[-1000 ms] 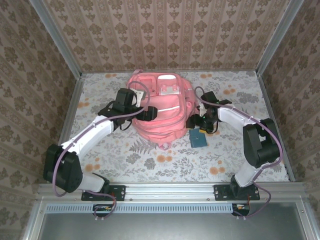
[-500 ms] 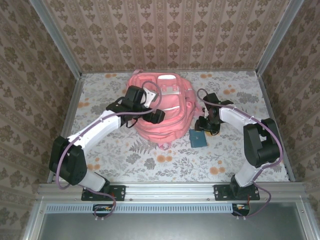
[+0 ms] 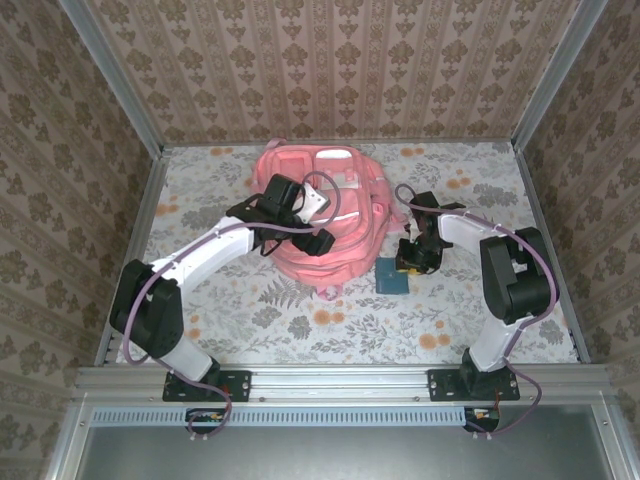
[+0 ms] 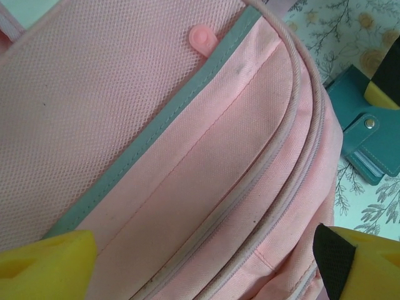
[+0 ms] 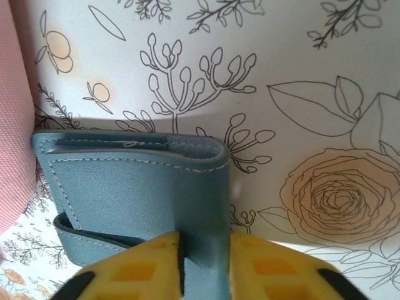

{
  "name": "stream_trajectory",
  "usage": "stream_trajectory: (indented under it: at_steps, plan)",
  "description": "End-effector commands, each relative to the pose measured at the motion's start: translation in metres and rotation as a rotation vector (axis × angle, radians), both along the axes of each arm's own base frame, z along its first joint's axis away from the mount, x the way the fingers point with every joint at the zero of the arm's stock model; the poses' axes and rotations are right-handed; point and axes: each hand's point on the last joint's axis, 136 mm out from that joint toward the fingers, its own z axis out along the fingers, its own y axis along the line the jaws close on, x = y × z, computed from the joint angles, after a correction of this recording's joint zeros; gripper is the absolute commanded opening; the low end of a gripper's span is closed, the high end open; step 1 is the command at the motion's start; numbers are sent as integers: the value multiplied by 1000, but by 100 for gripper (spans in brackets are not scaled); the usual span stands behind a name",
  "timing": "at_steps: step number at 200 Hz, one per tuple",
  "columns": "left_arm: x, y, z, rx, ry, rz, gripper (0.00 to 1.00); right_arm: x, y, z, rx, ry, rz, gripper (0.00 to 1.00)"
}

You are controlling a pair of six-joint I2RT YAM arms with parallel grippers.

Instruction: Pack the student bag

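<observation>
The student bag (image 3: 350,250) lay flat on the floral tabletop (image 3: 300,320). Above its front pockets hung the left tool (image 4: 206,262), released, its fingers wide apart. Just beside the bag's right side, the right tool (image 5: 203,262) was clenched on a blue wallet's (image 5: 137,187) edge.

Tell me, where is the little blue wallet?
In the top view the blue wallet sits just right of the pink backpack, with the right gripper pinching its edge.
</observation>
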Motion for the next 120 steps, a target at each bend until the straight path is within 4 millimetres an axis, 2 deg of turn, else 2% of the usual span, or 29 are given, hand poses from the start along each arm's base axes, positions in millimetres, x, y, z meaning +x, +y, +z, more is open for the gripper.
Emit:
stream_trajectory:
  at_steps: [1,20,48,60,83,120]
  plan:
    - [1,-5,9,9,-12,-49,92,-4,2,-6,7,36,9,14]
    - [0,-5,9,27,-15,-75,92,0,-2,4,-13,-8,-13,7]
    - [-3,-6,5,60,-30,-129,92,8,-12,31,-54,-112,-49,0]
    - [-2,-5,2,89,-43,-148,91,10,-16,45,-69,-163,-68,0]
    - [1,-7,-7,154,-76,-189,85,15,-21,71,-59,-254,-115,0]
    - [8,-17,-19,186,-84,-262,66,17,-18,100,-2,-341,-148,0]
